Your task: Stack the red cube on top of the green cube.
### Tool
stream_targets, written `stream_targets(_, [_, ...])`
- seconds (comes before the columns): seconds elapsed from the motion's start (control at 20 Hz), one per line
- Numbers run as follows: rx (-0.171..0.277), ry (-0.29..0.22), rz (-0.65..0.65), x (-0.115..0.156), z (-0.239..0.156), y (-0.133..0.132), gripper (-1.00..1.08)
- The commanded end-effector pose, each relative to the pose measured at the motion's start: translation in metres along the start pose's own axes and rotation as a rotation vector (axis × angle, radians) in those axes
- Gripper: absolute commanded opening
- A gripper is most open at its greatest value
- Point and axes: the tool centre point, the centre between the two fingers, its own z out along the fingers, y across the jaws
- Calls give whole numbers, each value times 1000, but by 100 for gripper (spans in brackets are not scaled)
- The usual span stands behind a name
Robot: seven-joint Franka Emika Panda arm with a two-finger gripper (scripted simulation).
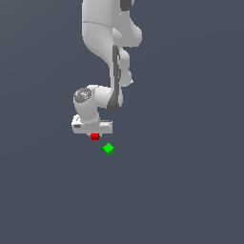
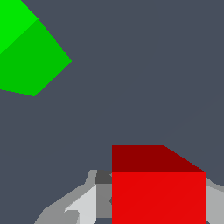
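Observation:
The red cube point(image 1: 95, 137) sits right under my white hand, between the fingers of my gripper point(image 1: 95, 135). In the wrist view the red cube point(image 2: 158, 192) fills the gap of the gripper point(image 2: 158, 210), with a grey finger point(image 2: 94, 201) pressed against its side and the other finger at the frame's edge. The gripper is shut on it. The green cube point(image 1: 108, 149) lies on the floor a short way toward the exterior view's right and nearer the camera, apart from the red cube. It also shows in the wrist view point(image 2: 26, 52), turned corner-on.
The arm's white links point(image 1: 107, 57) rise above the hand. The ground is a plain dark grey-blue floor point(image 1: 181, 181) with nothing else on it.

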Motion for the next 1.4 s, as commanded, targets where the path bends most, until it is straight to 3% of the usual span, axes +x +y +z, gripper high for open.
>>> stream_targets(0.0, [0, 0, -1, 0, 0, 0, -100])
stream_targets(0.55, [0, 0, -1, 0, -10, 0, -100])
stream_targets(1.35, [0, 0, -1, -1, -92, -1, -100])
